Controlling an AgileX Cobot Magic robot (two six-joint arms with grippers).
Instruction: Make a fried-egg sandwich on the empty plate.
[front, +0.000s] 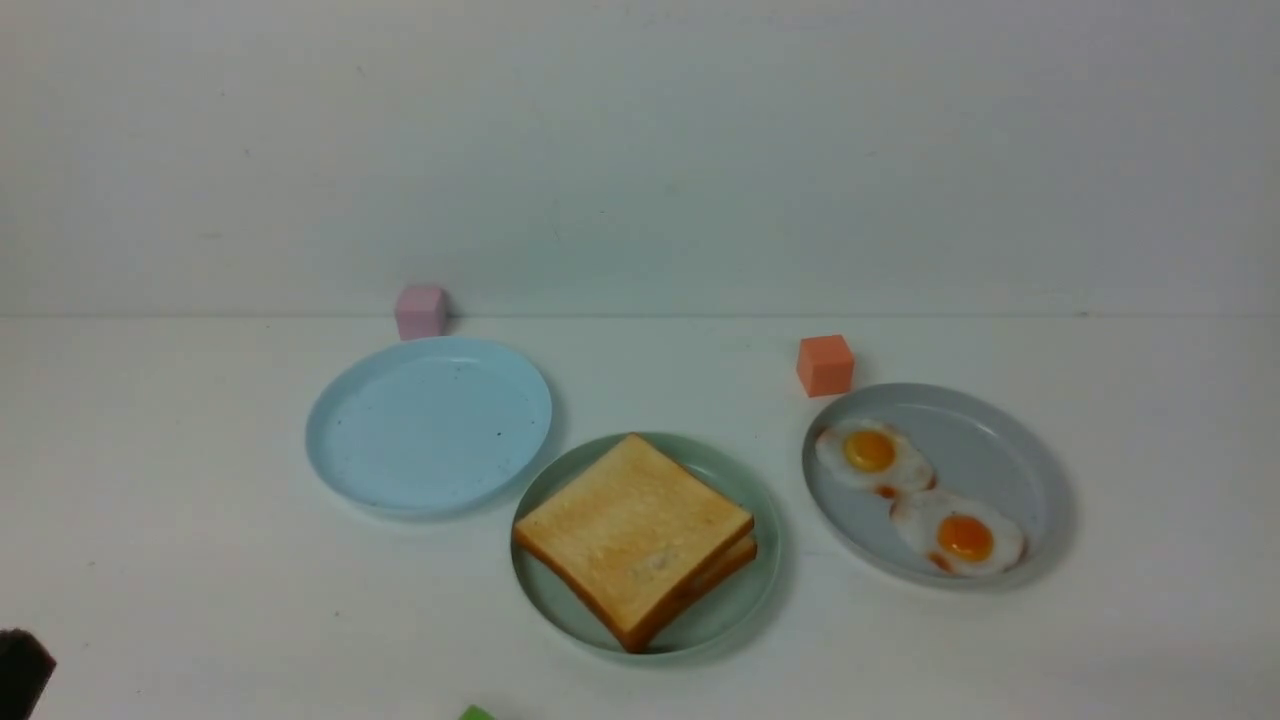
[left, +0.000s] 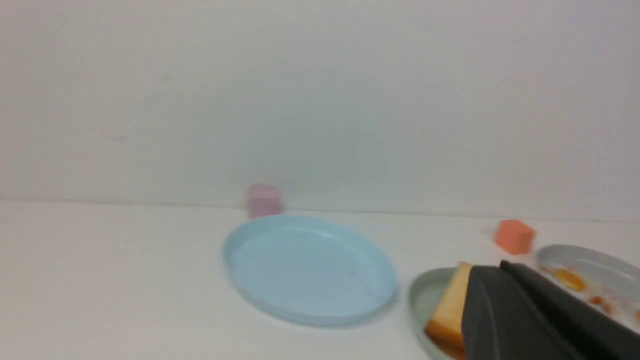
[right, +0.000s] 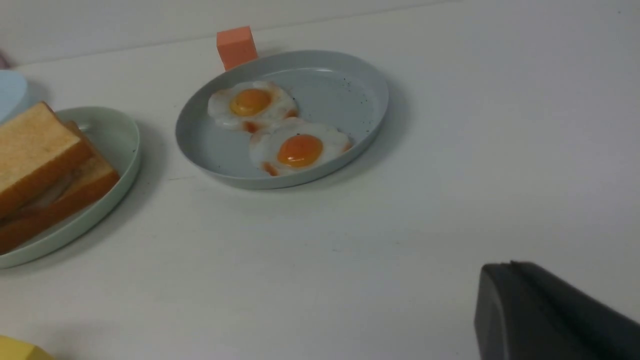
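Observation:
Two toast slices lie stacked on the mint-green plate (front: 730, 610), the top slice (front: 630, 530) sitting askew over the lower one (front: 738, 556). In the right wrist view a pale layer shows between the slices (right: 50, 192). Two fried eggs (front: 870, 455) (front: 960, 540) rest on the grey plate (front: 990, 450). My left gripper (left: 492, 267) is shut and holds nothing; it hangs short of the toast (left: 450, 310), well back from the plates. My right gripper (right: 507, 265) is shut and holds nothing, over bare table on the near side of the grey plate (right: 340, 90).
An empty light blue plate (front: 430, 425) lies left of the mint-green one. A pink cube (front: 420, 312) stands behind it, and an orange cube (front: 825, 365) behind the grey plate. A green bit (front: 477, 713) shows at the front edge. A yellow object (right: 20, 350) lies near the sandwich plate.

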